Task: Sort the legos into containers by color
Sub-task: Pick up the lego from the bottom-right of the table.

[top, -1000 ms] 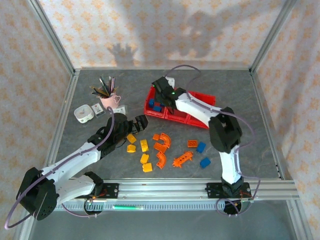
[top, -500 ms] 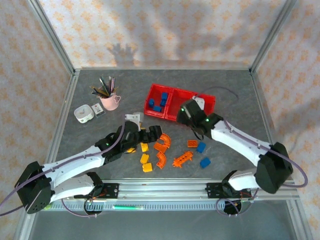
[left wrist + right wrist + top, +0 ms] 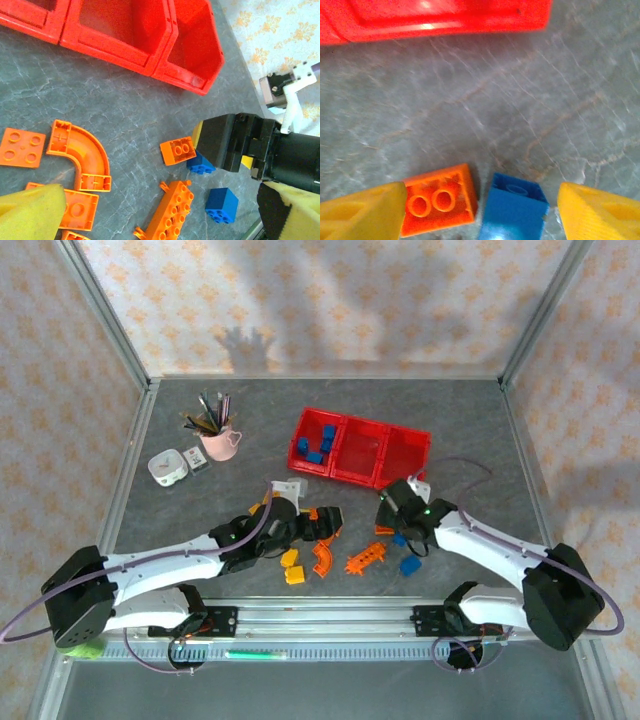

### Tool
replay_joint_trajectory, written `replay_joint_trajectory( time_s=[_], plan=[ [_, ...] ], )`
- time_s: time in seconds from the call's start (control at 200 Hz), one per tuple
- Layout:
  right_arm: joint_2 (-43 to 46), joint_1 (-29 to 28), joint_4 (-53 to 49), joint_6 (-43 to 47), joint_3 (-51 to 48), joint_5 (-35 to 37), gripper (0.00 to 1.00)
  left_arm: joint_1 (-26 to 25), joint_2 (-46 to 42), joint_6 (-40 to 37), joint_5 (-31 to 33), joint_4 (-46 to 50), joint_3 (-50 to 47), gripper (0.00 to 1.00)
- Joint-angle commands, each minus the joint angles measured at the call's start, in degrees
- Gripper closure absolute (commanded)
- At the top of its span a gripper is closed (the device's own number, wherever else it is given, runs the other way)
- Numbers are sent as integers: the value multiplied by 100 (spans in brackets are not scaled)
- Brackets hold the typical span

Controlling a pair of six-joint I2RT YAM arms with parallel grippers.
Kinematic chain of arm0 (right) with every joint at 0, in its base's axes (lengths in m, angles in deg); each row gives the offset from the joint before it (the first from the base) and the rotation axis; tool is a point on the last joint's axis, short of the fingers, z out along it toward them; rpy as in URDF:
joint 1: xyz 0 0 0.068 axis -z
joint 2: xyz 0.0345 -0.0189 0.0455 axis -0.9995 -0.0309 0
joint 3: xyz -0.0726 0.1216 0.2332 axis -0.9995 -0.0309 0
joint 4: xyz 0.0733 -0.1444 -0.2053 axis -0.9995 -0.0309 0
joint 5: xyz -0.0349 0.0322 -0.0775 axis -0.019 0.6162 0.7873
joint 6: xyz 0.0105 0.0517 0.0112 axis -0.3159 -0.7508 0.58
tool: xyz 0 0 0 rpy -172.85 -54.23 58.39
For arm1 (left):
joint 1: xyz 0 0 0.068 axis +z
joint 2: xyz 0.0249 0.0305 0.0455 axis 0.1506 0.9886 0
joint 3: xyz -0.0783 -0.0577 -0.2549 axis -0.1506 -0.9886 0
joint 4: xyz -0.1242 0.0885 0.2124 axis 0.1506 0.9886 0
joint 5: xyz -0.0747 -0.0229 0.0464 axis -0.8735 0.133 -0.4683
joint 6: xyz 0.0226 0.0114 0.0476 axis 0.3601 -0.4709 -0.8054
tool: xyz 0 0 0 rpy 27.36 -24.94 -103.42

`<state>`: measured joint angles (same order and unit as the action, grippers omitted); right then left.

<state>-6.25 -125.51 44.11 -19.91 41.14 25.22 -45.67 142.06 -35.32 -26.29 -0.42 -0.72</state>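
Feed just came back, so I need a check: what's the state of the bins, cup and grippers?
Left bin: holds blue bricks.
Middle bin: empty.
Right bin: empty.
Cup: upright, pens inside.
Left gripper: open.
Right gripper: open, flanking orange brick and blue brick.

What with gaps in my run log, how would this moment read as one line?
right tool: open over orange brick and blue brick | left tool: open by orange arch | left bin: blue bricks

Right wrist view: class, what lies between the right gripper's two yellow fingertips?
In the right wrist view, an orange brick and a blue brick lie side by side on the table between the fingertips.
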Motion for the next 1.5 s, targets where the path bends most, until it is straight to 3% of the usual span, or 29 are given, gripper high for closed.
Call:
replay_joint_trajectory(
  time_s=[0.0,0.365,0.54,0.886,1.236,1.496],
  plan=[
    [278,27,-92,-376,-233,48,24,-75,90,66,178,-207,79,1],
    [710,316,-235,-664,-660,125,36,-134,210,19,190,-181,162,1],
    [693,325,-61,-546,-727,-163,40,-136,207,-4,206,-162,168,1],
    [294,335,173,-518,-556,-172,39,-133,313,-48,209,-129,242,1],
    [361,344,219,-533,-586,-58,60,-140,287,-84,257,-71,275,1],
    [380,339,-263,-93,233,231,67,-115,138,-232,446,81,350,1]
  ],
)
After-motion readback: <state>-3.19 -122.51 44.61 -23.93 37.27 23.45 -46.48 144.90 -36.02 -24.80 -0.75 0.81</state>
